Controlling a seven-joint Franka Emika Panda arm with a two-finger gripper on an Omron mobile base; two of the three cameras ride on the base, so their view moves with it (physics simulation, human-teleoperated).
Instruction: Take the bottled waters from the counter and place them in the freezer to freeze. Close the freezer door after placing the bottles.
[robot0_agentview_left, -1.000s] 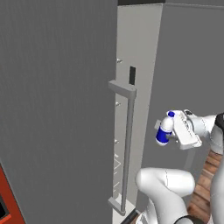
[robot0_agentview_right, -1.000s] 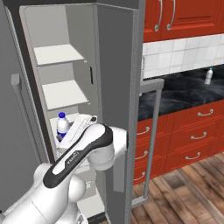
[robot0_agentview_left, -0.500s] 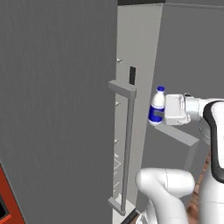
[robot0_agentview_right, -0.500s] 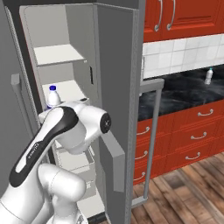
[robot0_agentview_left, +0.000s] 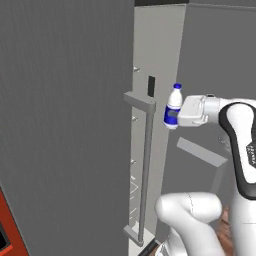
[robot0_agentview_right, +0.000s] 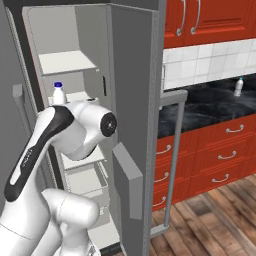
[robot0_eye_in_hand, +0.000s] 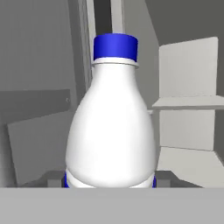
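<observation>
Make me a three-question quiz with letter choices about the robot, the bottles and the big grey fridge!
1. Where is the clear teal-capped bottle?
A. on the black marble counter
B. on the floor
C. in the freezer

2. What colour is the cap of the white plastic bottle in the gripper?
A. red
B. blue
C. green

3. The tall grey freezer door is:
A. shut
B. missing
C. open

Answers: 1 A, it stands far off on the counter. 2 B, blue cap in the hand view. 3 C, white shelves show.

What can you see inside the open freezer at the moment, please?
The freezer shows white shelves and a lower drawer, all bare. The arm covers the middle shelves, so their contents cannot be seen.
</observation>
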